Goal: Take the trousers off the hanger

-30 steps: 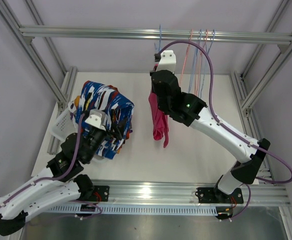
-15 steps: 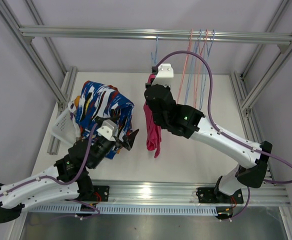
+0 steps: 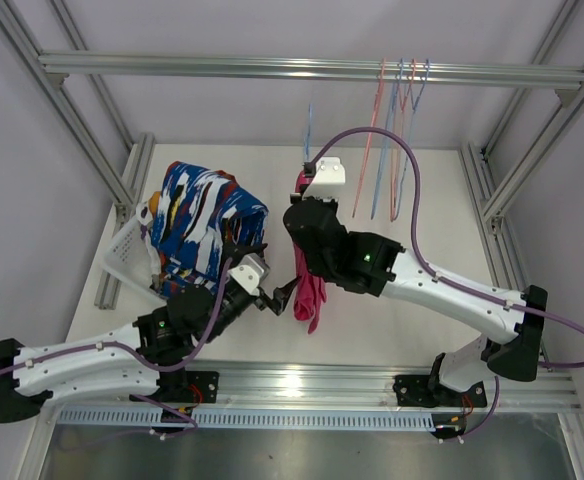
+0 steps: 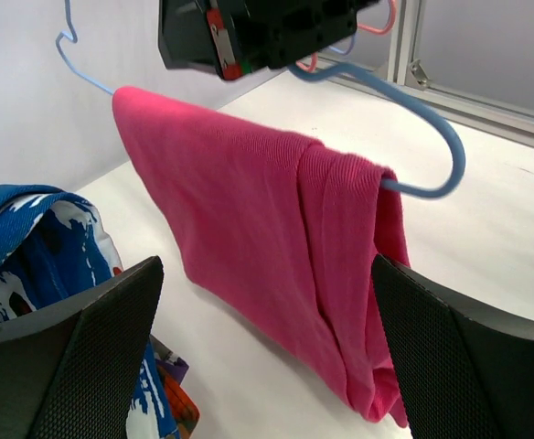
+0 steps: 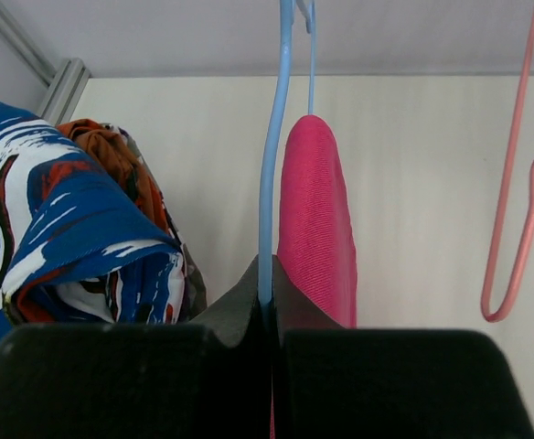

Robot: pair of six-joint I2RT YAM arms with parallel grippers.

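The pink trousers (image 3: 310,290) hang folded over the bar of a light-blue hanger (image 4: 432,119), low over the white table. My right gripper (image 5: 267,306) is shut on that hanger's wire, and the trousers (image 5: 317,210) drape just to the right of its fingers. My left gripper (image 3: 277,290) stands wide open right beside the trousers (image 4: 276,247), which lie ahead of and between its two black pads without touching them. The hanger's hook (image 3: 308,125) is off the rail.
A heap of other trousers (image 3: 202,225), blue-white-red patterned on top with orange beneath, fills a white basket (image 3: 122,255) at the left. Several empty pink and blue hangers (image 3: 397,130) hang from the back rail. One pink hanger (image 5: 514,201) dangles at my right.
My right arm brought the hanger with the pink trousers nearer and to the left. My left arm swung right, away from the heap, up to the trousers, staying open.
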